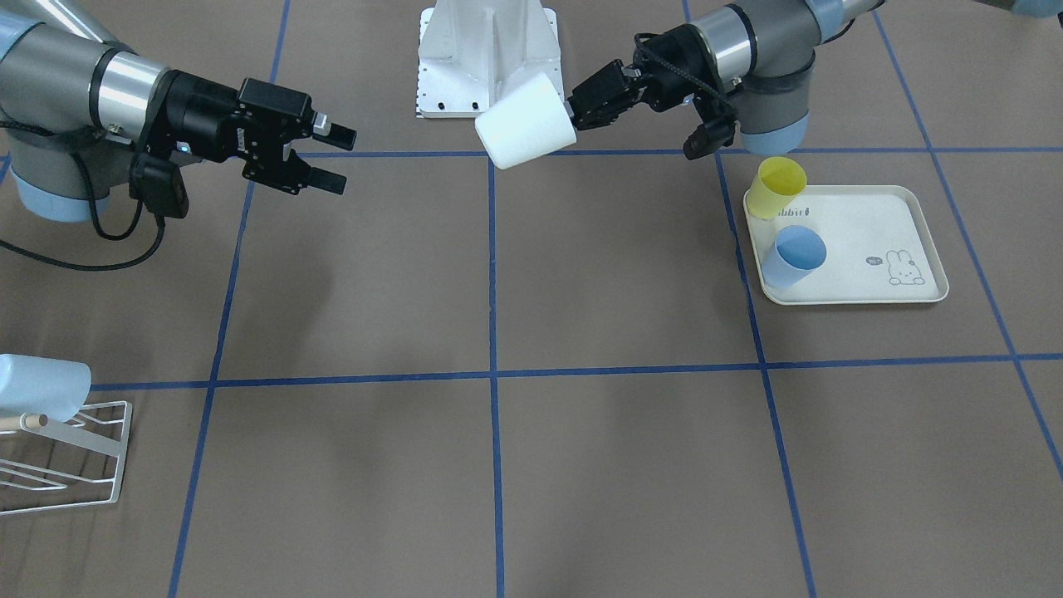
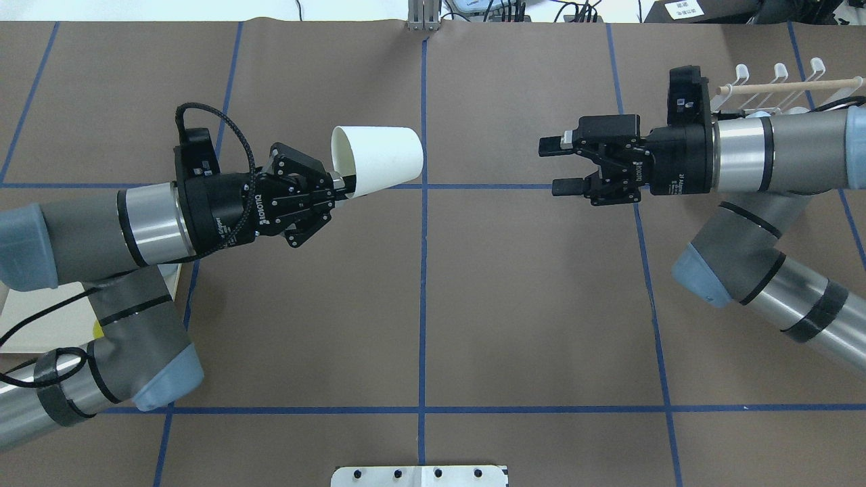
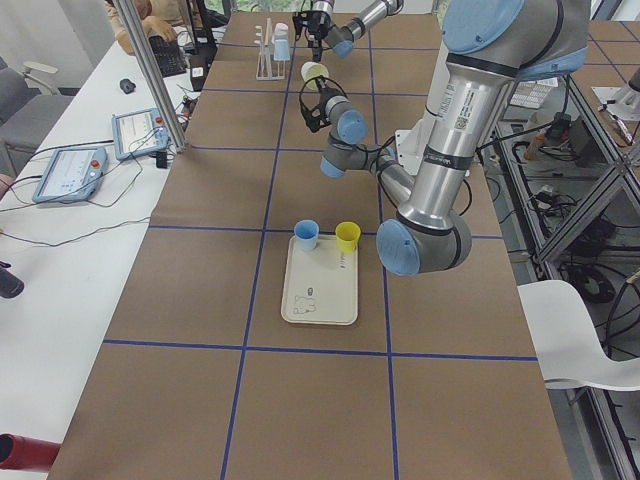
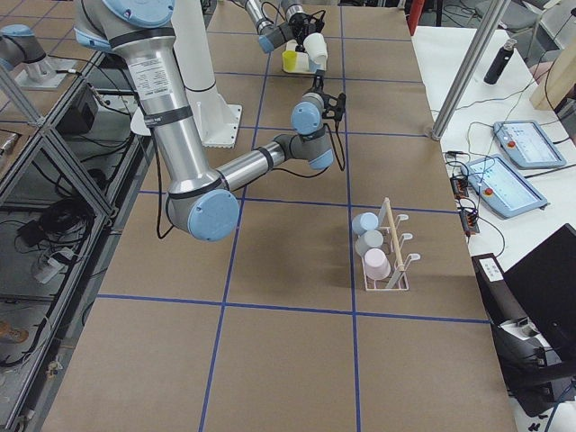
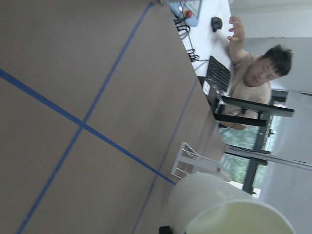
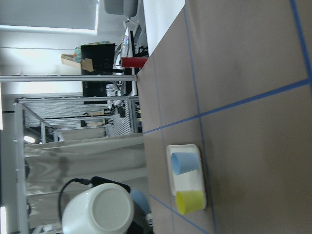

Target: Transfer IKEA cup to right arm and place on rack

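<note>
**Cup aloft between facing arms**

My left gripper (image 2: pixel 344 186) pinches the white cup (image 2: pixel 379 162) by its rim and holds it sideways, aloft over the table's (image 2: pixel 528 304) midline. My right gripper (image 2: pixel 556 166) faces it, level, jaws spread, well apart across open room. The rack (image 2: pixel 778 86) stands at the table's far right corner.

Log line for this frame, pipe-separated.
phase: pre-handover | left gripper: shut on white cup rim, cup sideways in air | right gripper: open, facing cup, no contact | rack: cup not yet placed
</note>
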Action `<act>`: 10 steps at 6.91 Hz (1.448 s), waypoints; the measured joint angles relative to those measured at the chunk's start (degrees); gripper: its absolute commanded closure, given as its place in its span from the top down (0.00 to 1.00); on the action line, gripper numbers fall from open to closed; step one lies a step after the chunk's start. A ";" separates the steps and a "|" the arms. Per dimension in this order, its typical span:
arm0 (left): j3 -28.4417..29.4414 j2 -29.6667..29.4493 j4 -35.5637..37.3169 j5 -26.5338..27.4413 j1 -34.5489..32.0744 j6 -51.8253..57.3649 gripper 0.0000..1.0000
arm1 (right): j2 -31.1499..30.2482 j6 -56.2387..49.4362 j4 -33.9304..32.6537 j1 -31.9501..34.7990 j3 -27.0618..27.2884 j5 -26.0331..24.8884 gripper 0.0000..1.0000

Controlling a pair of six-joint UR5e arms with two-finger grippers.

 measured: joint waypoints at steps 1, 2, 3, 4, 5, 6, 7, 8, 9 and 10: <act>0.50 -1.40 -1.63 0.80 0.98 -1.58 0.00 | 0.13 3.92 3.07 -3.19 1.82 -4.55 1.00; 0.90 -2.96 -2.17 1.55 1.89 -2.20 0.00 | 0.19 5.69 4.48 -6.28 3.71 -8.27 1.00; 1.36 -4.50 -2.38 2.59 3.09 -2.46 0.00 | 0.41 6.40 5.03 -8.56 5.29 -10.52 1.00; 1.52 -5.29 -2.49 3.10 3.93 -2.55 0.00 | 0.91 6.64 5.14 -9.51 5.87 -11.23 0.99; 1.47 -5.70 -2.55 3.27 4.58 -2.58 0.00 | 1.46 6.74 5.13 -9.90 6.05 -11.49 0.99; 1.30 -5.97 -2.60 3.29 5.09 -2.60 0.00 | 1.81 6.78 5.06 -10.04 6.05 -11.58 0.99; 1.13 -6.09 -3.11 3.32 5.81 -2.60 0.00 | 2.08 6.79 4.98 -10.06 5.92 -11.60 0.99; 1.11 -6.13 -3.95 3.35 6.53 -2.60 0.00 | 2.20 6.80 4.92 -10.07 5.74 -11.63 0.99; 1.19 -6.14 -4.49 3.37 6.99 -2.60 0.00 | 2.23 6.80 4.86 -10.05 5.65 -11.67 0.94; 1.22 -6.11 -4.74 3.37 7.21 -2.58 0.14 | 2.27 6.85 4.84 -10.02 5.65 -11.69 0.58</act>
